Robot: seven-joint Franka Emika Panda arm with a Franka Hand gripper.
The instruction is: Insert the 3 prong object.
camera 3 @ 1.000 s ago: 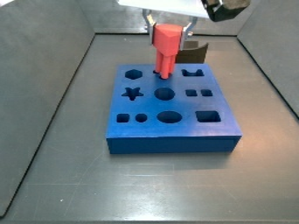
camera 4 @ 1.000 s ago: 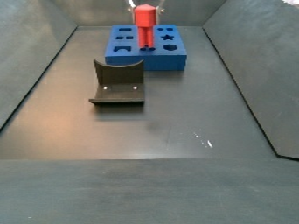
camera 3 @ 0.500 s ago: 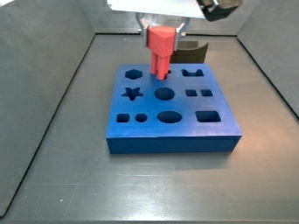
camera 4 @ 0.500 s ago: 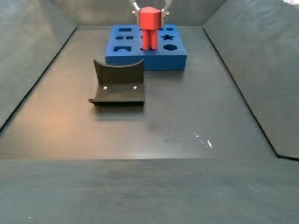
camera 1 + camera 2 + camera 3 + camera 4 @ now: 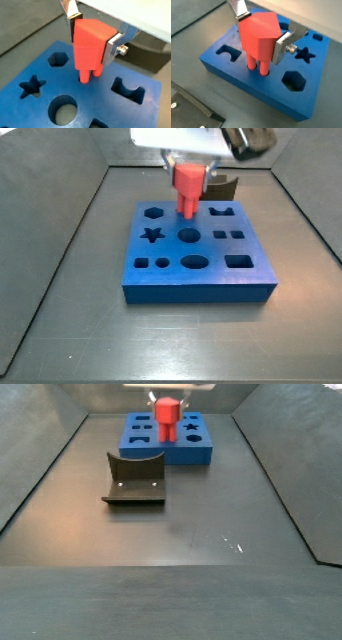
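Observation:
The 3 prong object (image 5: 91, 45) is a red piece with a blocky top and narrow prongs below. My gripper (image 5: 92, 31) is shut on its blocky top and holds it upright over the blue block (image 5: 40, 75). In both wrist views the prong tips meet the block's top face; in a wrist view (image 5: 262, 71) one tip stands in a small hole. It also shows in both side views (image 5: 189, 186) (image 5: 166, 414), upright at the block's back row. The silver fingers (image 5: 281, 46) clamp both sides.
The blue block (image 5: 201, 253) has several shaped holes: hexagon (image 5: 155, 213), star (image 5: 152, 233), round holes (image 5: 189, 234), square ones. The dark fixture (image 5: 135, 480) stands on the floor behind the block (image 5: 190, 446). Grey walls ring the floor.
The gripper with the red piece has come down a little; the prongs have moved closer to the block's top, now touching it.

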